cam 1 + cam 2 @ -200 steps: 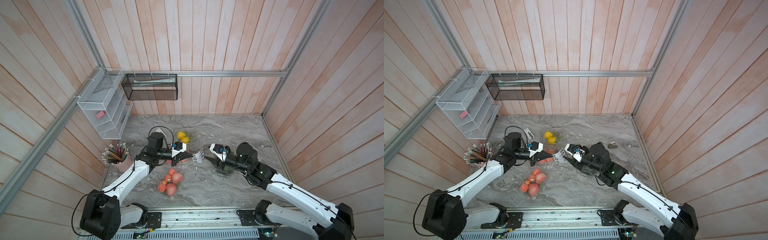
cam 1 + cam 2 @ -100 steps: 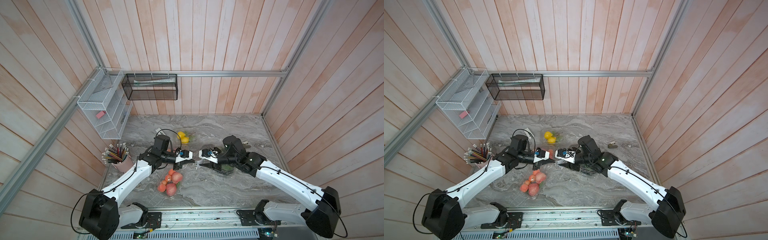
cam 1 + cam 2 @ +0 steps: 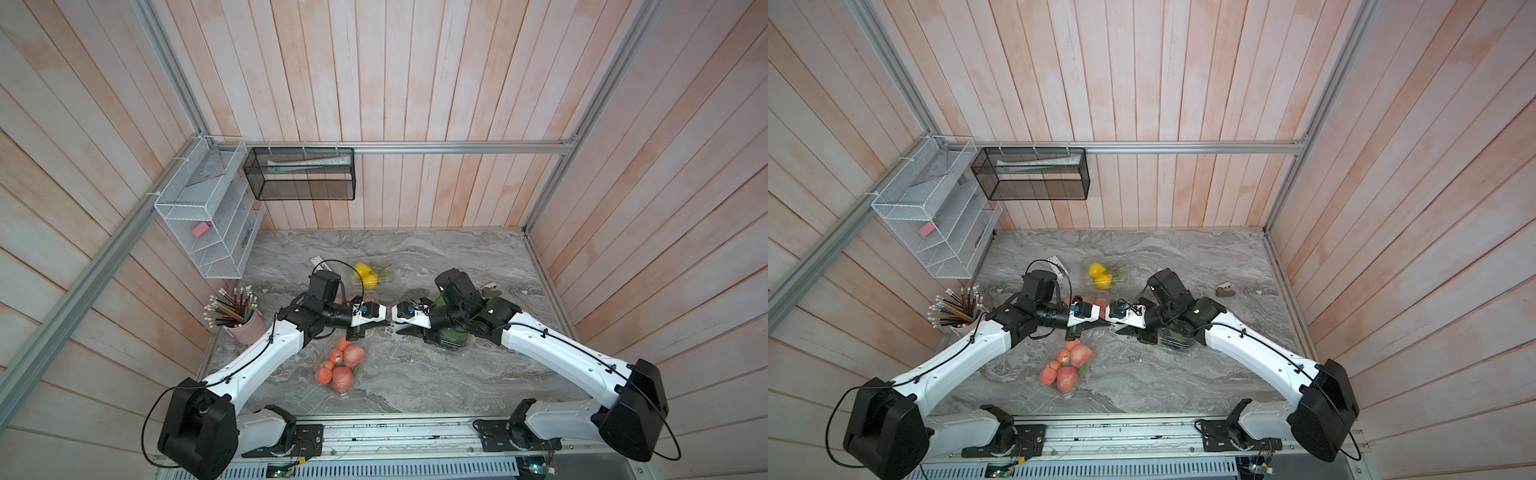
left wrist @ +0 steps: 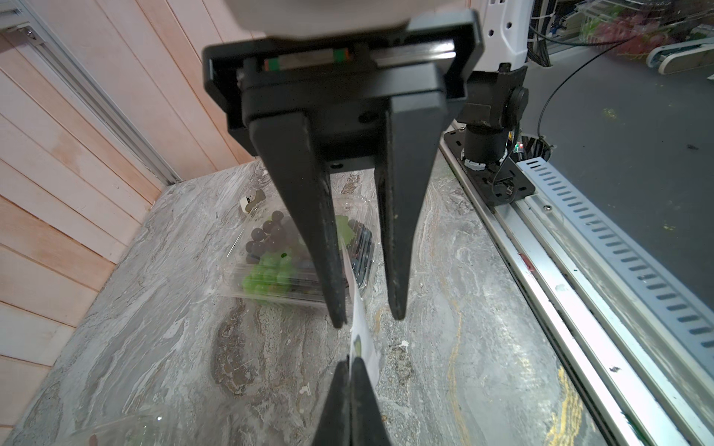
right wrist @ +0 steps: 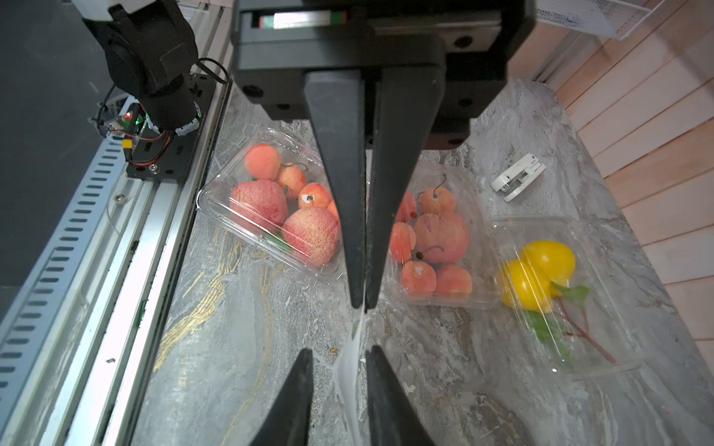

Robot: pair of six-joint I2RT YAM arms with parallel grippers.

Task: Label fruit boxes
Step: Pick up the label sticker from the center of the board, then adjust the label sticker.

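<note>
marble table [image 3: 436, 257] lies bare toward the back wall in both top views; mid-table, left gripper [image 3: 380, 325] faces right gripper [image 3: 398, 330] tip to tip, grape box [image 3: 453, 338] under the right arm. left wrist: left gripper clamped on the sticker sheet [image 4: 361, 332], its small mark too blurred to read. right wrist: right fingers [image 5: 299, 390] stand partly apart astride the sheet, not pinching; near apple box [image 5: 266, 208] close to the front rail [image 5: 116, 251], far apple box [image 5: 436, 239] just beside the yellow fruit box [image 5: 579, 309].
</note>
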